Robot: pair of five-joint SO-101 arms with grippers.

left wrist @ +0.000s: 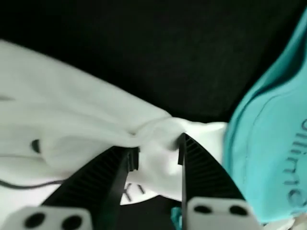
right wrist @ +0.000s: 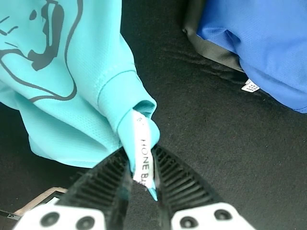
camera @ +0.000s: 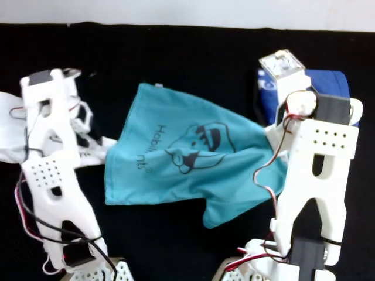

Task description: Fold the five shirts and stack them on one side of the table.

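My right claw [right wrist: 141, 153] pinches a corner of the teal shirt [camera: 176, 158], sprawled mid-frame on the tabletop [camera: 193, 58]. My left claw [left wrist: 158, 148] is part open around the white shirt [camera: 9, 140] at far left. I judge teal is being laid out for folding; next, draw it flat.

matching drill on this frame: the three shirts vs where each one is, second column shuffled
Things:
1. teal shirt
2. white shirt
3. blue shirt

States:
A. lies free at the far right of the table
B. pinched in the right end effector
C. between the open fingers of the left end effector

Pairs: 1-B, 2-C, 3-A.
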